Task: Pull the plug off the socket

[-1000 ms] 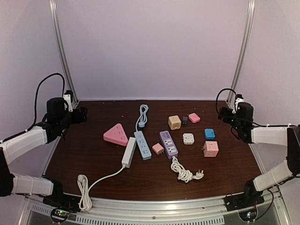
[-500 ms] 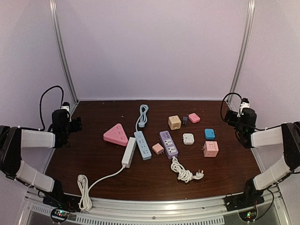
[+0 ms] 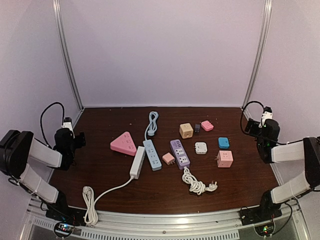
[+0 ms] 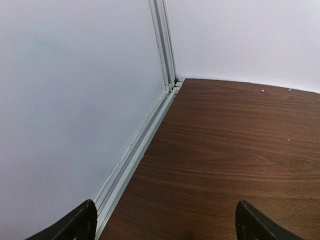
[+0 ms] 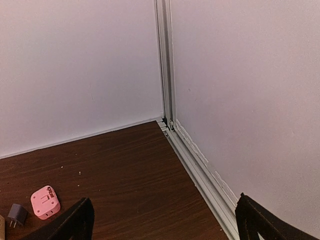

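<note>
A small pink plug (image 3: pixel 168 158) lies against the left side of the purple socket strip (image 3: pixel 179 154) at mid-table; at this distance I cannot tell whether it sits in a socket. My left gripper (image 3: pixel 77 138) is folded back at the table's left edge, far from both. In the left wrist view the left gripper (image 4: pixel 167 227) is open over bare wood by the left wall rail. My right gripper (image 3: pixel 251 127) is at the right edge; in the right wrist view the right gripper (image 5: pixel 167 222) is open, facing the back right corner. Neither holds anything.
Around the strip lie a blue strip (image 3: pixel 152 154), a white strip (image 3: pixel 137 162) with its cord, a pink triangular socket (image 3: pixel 123 144), a coiled white cable (image 3: pixel 196 184) and several small cube adapters (image 3: pixel 225 158). A pink adapter (image 5: pixel 45 202) and a dark charger (image 5: pixel 17 215) lie near the right gripper.
Both arms have folded back toward the table's sides. The left gripper dropped lower and nearer the left edge, and the right one drew right. Nothing on the table moved.
</note>
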Motion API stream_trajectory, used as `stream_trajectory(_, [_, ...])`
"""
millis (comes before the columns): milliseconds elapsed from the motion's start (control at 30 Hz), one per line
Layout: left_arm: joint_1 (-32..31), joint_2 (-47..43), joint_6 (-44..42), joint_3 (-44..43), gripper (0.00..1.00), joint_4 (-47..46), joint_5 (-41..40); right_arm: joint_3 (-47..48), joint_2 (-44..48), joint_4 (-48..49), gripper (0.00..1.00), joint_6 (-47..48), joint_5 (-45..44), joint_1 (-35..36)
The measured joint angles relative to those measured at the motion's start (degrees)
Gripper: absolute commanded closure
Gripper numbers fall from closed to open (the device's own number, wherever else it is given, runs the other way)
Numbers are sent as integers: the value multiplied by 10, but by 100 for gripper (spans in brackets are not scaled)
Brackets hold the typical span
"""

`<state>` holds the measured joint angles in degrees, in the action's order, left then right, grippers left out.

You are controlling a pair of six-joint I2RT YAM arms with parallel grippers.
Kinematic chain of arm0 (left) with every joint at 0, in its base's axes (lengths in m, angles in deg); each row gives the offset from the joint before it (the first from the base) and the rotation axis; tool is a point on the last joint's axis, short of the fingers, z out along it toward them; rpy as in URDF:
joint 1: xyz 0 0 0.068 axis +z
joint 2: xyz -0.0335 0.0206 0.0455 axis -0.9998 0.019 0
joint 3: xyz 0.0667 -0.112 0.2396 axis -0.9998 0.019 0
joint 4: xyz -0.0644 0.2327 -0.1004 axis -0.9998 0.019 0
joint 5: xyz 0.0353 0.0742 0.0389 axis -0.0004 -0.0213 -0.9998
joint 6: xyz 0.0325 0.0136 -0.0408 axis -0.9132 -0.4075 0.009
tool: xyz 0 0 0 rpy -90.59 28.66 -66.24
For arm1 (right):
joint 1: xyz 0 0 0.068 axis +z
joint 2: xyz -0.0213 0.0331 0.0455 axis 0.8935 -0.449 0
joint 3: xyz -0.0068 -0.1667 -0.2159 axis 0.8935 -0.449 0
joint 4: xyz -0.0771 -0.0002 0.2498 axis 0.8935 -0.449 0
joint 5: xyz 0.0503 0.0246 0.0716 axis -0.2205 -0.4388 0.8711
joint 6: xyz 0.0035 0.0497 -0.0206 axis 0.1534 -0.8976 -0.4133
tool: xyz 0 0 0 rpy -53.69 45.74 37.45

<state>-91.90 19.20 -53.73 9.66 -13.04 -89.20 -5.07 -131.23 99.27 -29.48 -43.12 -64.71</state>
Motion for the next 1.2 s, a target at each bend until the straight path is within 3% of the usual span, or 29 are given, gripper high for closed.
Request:
stream_trajectory(100, [0, 1, -4, 0, 2, -24, 5, -16, -8, 19, 0, 15, -2, 0])
stream_trajectory(300, [0, 1, -11, 4, 2, -61, 21, -94, -120, 175, 0, 43, 14, 0])
stream_trajectory(667, [-1, 52, -61, 7, 2, -110, 125, -85, -133, 221, 0, 69, 74, -1])
stream_trajectory(1200, [-1, 52, -75, 7, 2, -112, 145, -85, -133, 234, 0, 82, 85, -1])
